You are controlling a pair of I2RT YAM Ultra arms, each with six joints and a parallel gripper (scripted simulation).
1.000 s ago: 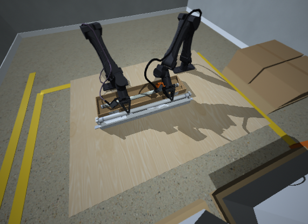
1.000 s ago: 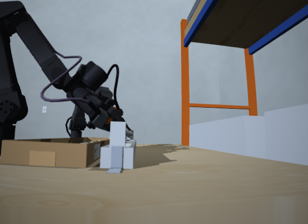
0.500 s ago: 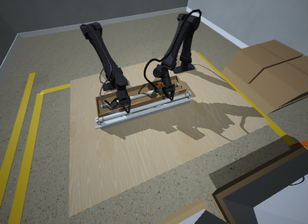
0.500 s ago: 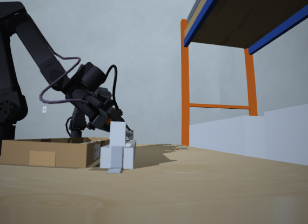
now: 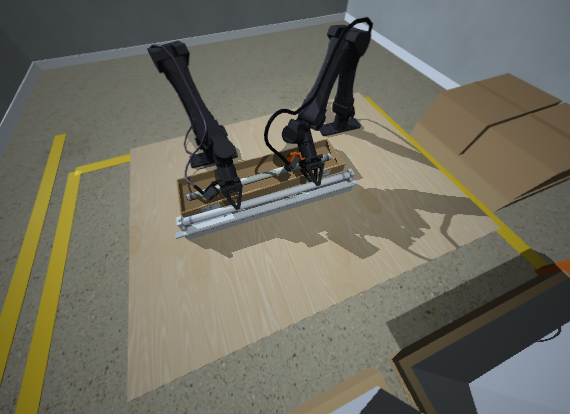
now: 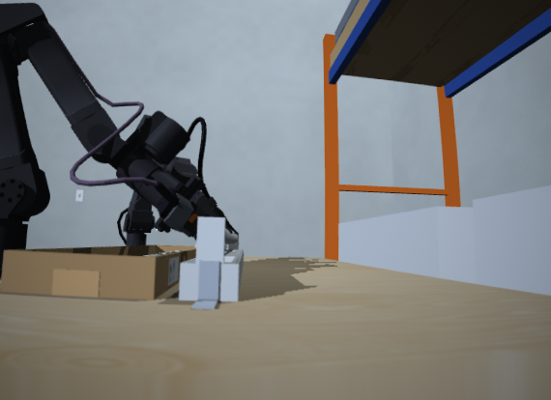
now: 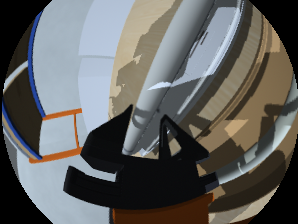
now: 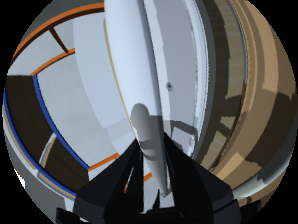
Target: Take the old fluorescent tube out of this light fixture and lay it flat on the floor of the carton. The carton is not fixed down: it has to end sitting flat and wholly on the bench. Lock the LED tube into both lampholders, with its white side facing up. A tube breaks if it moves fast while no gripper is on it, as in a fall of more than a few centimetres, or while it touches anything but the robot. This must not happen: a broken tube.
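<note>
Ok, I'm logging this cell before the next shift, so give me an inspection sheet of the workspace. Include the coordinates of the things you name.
Surface: pale wood-grain bench top [image 5: 200, 306] [image 6: 338, 344], shadows across it.
Job's things: white metal light fixture [image 5: 270, 206] [image 6: 188, 281] with a white tube [image 5: 275, 193] along it; open brown cardboard carton [image 5: 181, 198] [image 6: 121, 276] beside it, another pale tube [image 5: 260, 177] inside.
Clutter: nothing seen on the bench.
Grippers: left [image 5: 238, 206] [image 7: 147, 117] open around the fixture's tube; right [image 5: 318, 182] [image 8: 151, 140] closed on it.
Cables: one looped along each arm.
Surroundings: yellow floor lines, large cardboard boxes, orange-and-blue rack [image 6: 331, 156].
</note>
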